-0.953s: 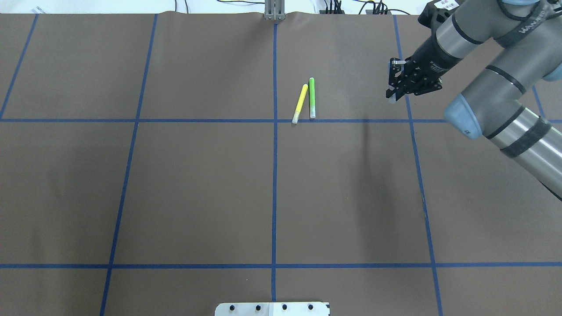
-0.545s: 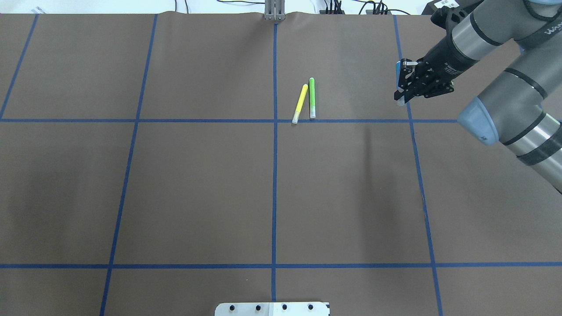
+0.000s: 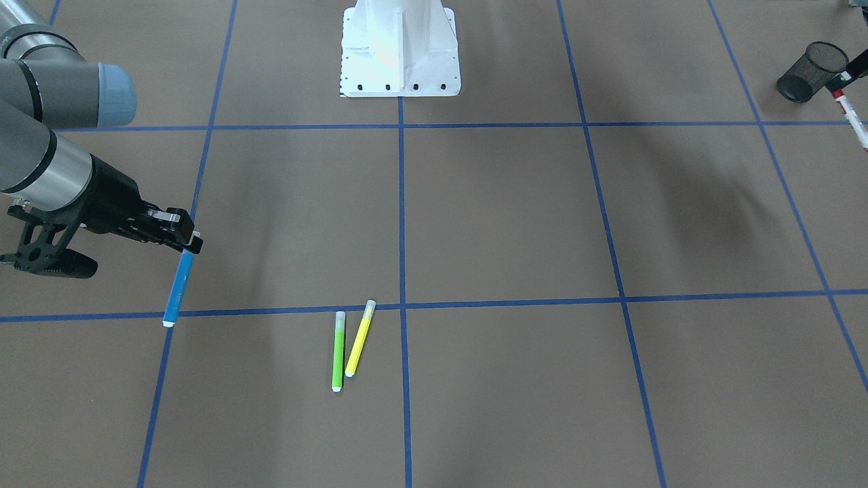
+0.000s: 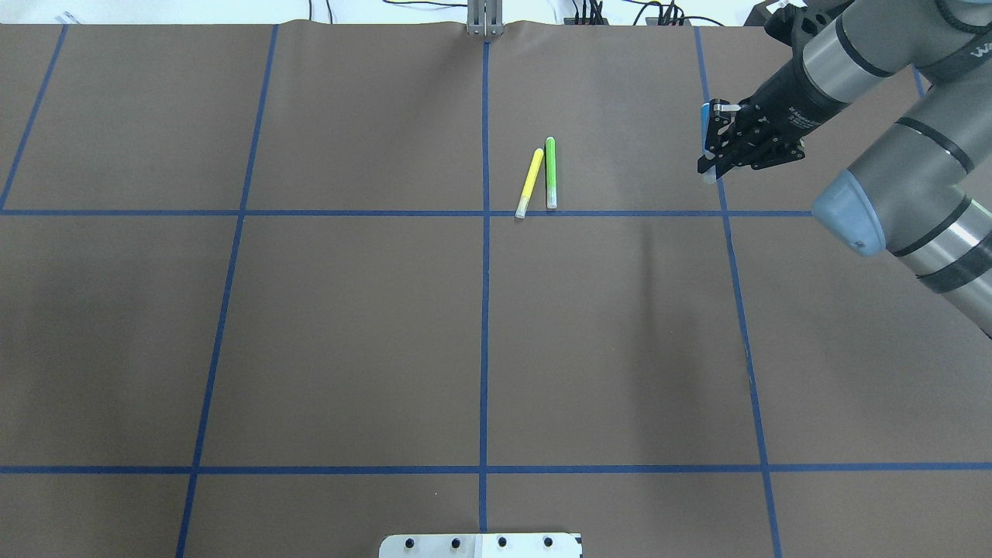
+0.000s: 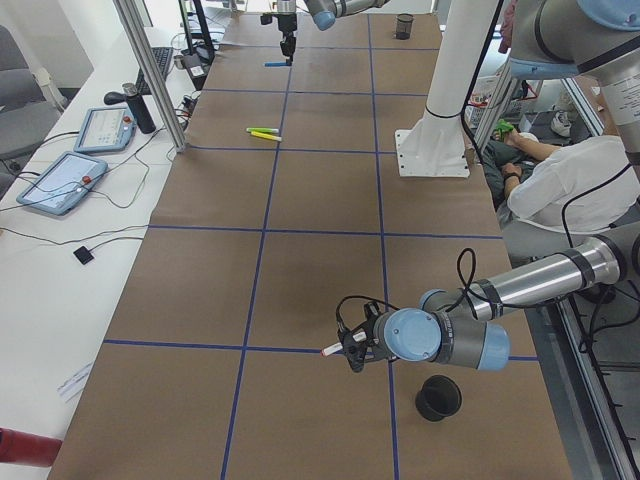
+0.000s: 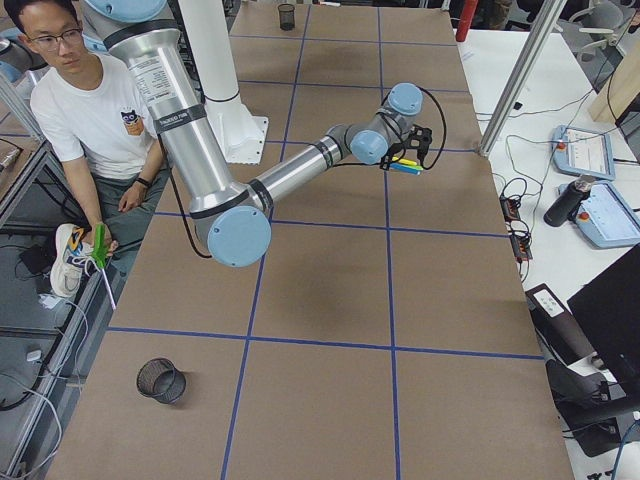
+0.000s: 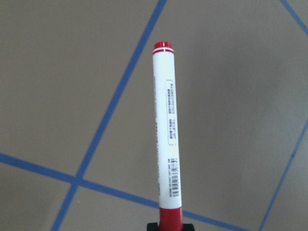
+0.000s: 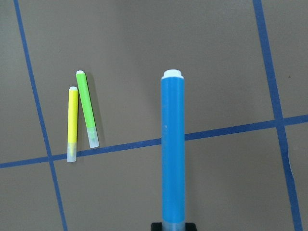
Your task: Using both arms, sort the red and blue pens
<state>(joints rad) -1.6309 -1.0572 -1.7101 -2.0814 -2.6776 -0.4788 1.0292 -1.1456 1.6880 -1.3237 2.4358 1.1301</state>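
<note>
**Blue pen** (image 8: 173, 154): smooth round plastic barrel with a flat white plug on the free end and a frosted clear cap at the other. The right gripper (image 3: 188, 245) has its black jaws drawn narrow onto the cap end. The pen sticks out about level from it, white plug pointing to the far edge, right of the tabletop's (image 4: 349, 333) middle and toward the far edge. The plug is clear of the surface.

**Red pen** (image 7: 167, 139): glossy white barrel carrying a printed label and barcode, with a red cap and a ringed red end. The left gripper (image 5: 352, 349) is clamped on the cap end, and the barrel sticks out clear above the sheet by the tabletop's left end.

**Right arm** (image 4: 891, 155): grey and brushed-silver tubes with pale blue rounded joint caps.

**Surface:** flat matte brown sheet, divided into squares by blue tape lines (image 4: 484, 333).

**Other items:**
- The green marker (image 4: 551, 172) and yellow marker (image 4: 530, 183) are slim cylinders lying flat just right of the centre tape line, toward the far edge.
- They form a narrow V, with their clear caps at the cross line.
- A black wire mesh cup (image 3: 812, 62), round and upright, stands near the left gripper.
</note>
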